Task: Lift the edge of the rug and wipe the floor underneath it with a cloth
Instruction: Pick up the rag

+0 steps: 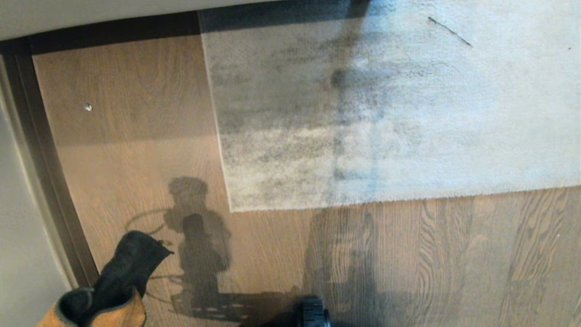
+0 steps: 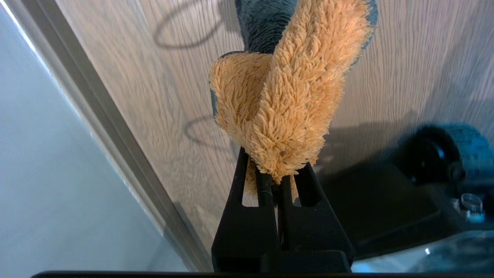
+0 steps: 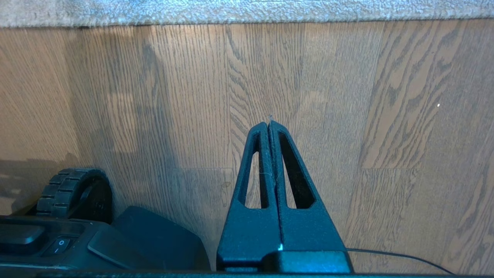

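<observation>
Left wrist view. Item: left gripper (image 2: 278, 181), black fingers (image 2: 257, 189) pressed together on a fold of the cloth (image 2: 287, 100). The cloth stands up from the fingers in a loose bunch: shaggy mustard-tan face outward, dark grey face showing behind and along the hems. It hangs clear of the floor (image 2: 405, 69), not touching it. A pale baseboard and wall run beside it.

Right wrist view. Item: right gripper (image 3: 269, 125), fingers closed flat against each other with nothing between them, held above bare planks. The rug edge (image 3: 247, 17) lies just ahead of the tips as a straight grey band across the far side. A black wheel (image 3: 71, 191) of the base sits beside the arm.

Head view. Item: the cloth (image 1: 113, 281) shows at the near left, with the rug's square corner (image 1: 231, 210) ahead of it and to the right. One border runs straight across the view from that corner; the other runs away from the robot. The rug (image 1: 408, 113) is thin, short-piled, light grey with darker mottling, lying flat and not yet lifted.

Judgement: the empty right gripper is nearer the near border and squarely facing it, so it suits the lift; the cloth arm must travel forward and rightward to reach beneath.
</observation>
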